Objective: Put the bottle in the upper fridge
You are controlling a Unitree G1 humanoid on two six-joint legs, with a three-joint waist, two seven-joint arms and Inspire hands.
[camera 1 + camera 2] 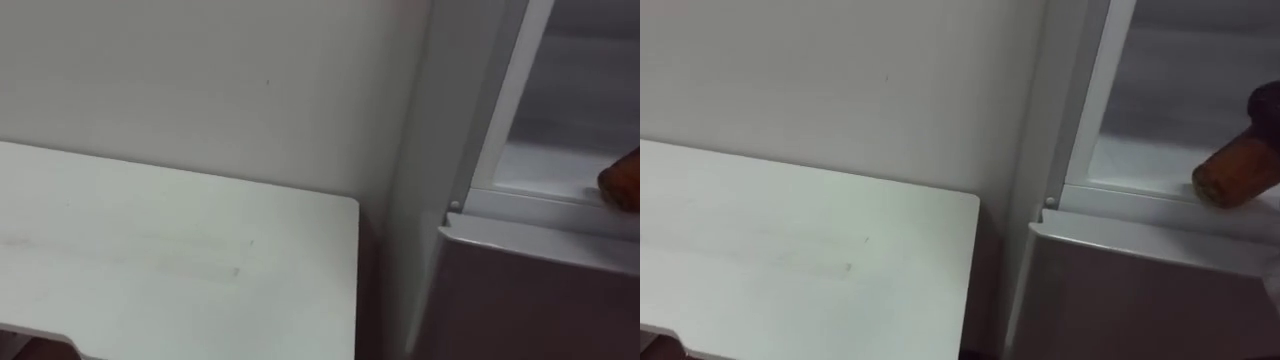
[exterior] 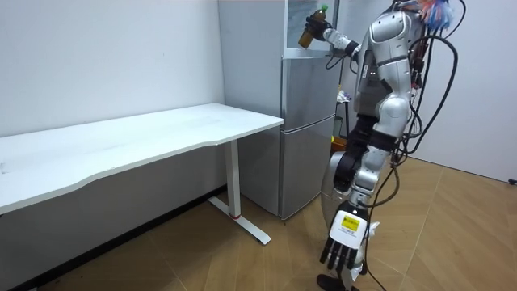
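Standing close before the fridge (image 2: 307, 137) on the wooden floor (image 2: 452, 234), the robot has its right arm raised to the open upper compartment, the right hand (image 2: 319, 31) curled round a brown bottle (image 1: 1232, 173). The bottle is tilted, its round base pointing into the compartment and showing at the eye views' right edge, just above the front lip (image 1: 1140, 203) of the compartment's pale bottom. Whether the base touches that lip cannot be told. The lower door below it is closed. The left hand (image 2: 343, 246) hangs low beside the robot's legs, fingers straight and loose, holding nothing. A white table (image 1: 150, 250) stands just beside the fridge against the pale wall (image 1: 200, 70), its far corner near the fridge's side.
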